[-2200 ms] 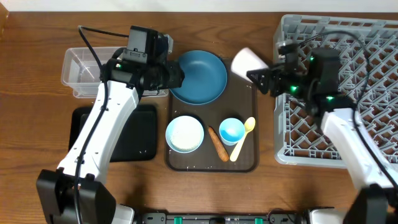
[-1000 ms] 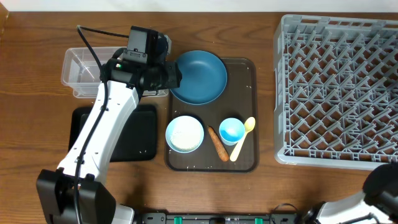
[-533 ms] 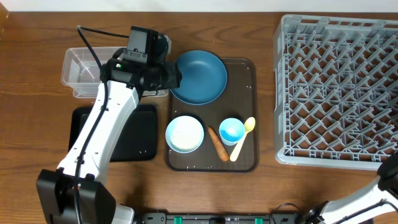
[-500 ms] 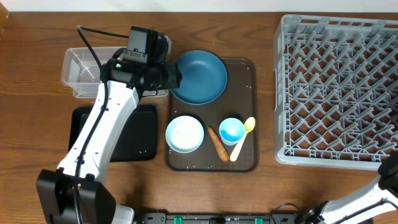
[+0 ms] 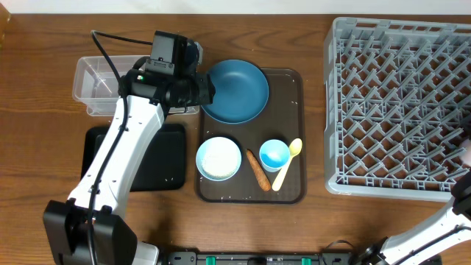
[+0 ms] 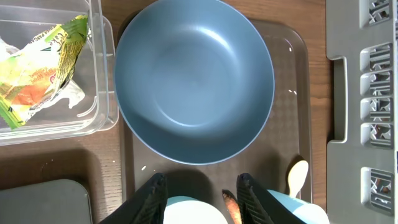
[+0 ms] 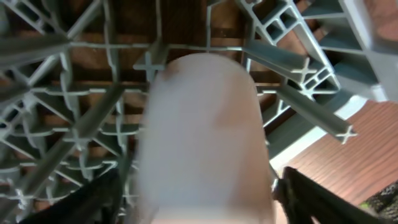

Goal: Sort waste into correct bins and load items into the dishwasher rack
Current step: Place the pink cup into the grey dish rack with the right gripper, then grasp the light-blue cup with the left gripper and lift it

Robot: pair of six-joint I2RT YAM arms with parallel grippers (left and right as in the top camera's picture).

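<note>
The dark-blue bowl [image 5: 235, 90] [image 6: 194, 78] sits at the back of the brown tray. My left gripper [image 5: 208, 92] [image 6: 200, 182] hangs open and empty by its near-left rim. In front of the bowl are the white bowl [image 5: 218, 158], the orange stick [image 5: 257, 170], the light-blue cup [image 5: 274, 154] and the yellow spoon [image 5: 287, 163]. A yellow-green wrapper [image 6: 40, 68] lies in the clear tub [image 5: 99, 85]. In the right wrist view a blurred pink cup [image 7: 202, 130] sits between my right gripper's [image 7: 200, 176] fingers over the grey rack [image 7: 298, 68], with a narrow gap on each side.
The black tray [image 5: 165, 158] lies in front of the clear tub, under my left arm. The brown serving tray [image 5: 291, 191] fills the middle. The rack [image 5: 401, 103] takes up the right side. Only part of my right arm [image 5: 460, 202] shows, at the bottom right corner.
My right arm, which held the cup by the rack's left edge, has gone to the far right of the overhead view. My left arm and the tray's contents have not moved.
</note>
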